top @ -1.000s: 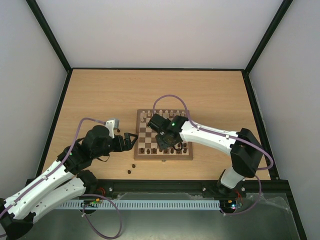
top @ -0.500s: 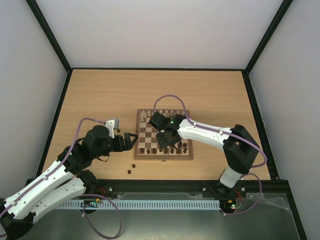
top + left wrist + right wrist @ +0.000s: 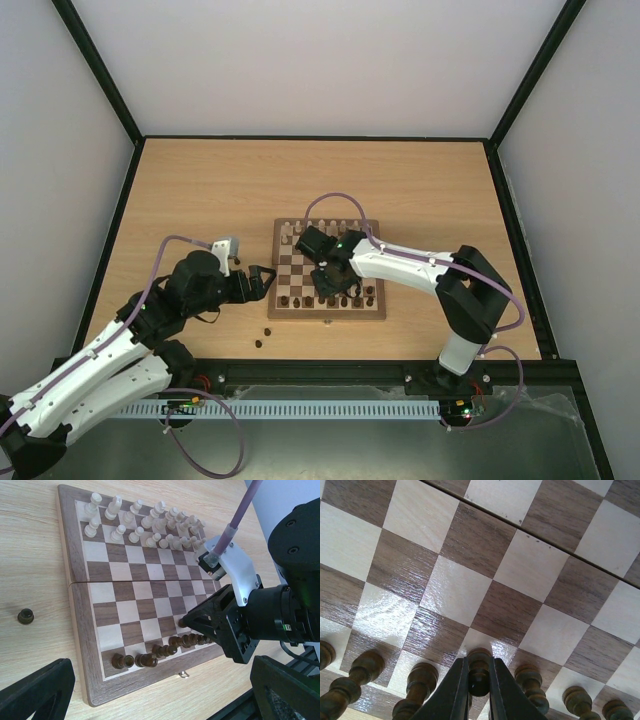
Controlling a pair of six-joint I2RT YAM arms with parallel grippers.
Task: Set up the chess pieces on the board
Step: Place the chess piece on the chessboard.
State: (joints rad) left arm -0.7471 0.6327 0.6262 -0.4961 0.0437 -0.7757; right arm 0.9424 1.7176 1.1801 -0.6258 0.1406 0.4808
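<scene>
Top external view, nearest the bases: two loose dark pieces (image 3: 268, 330) lie on the pale wood worktop (image 3: 180, 190), just off the board's near-left corner. The left fingers (image 3: 35, 692) hang spread wide and empty just beside the board (image 3: 78, 610), on its left, and are nearer those strays than the right arm is. Over the board's near ranks the right fingers (image 3: 455, 690) are pinched narrow on a dark pawn (image 3: 479, 666), its long axis running along the fingers toward the board. Just below it stands the dark row (image 3: 165, 650) of small, glossy, knobbed turned wood. The pawn hangs over the rank just ahead of that row, though the exact square is hard to tell from these angles. I judge the coming move to be a straight lowering onto that rank. Beyond lie bare polished squares of brown and cream, with a seam across the middle. Farthest off, the cream pieces (image 3: 145, 525) fill two ranks
</scene>
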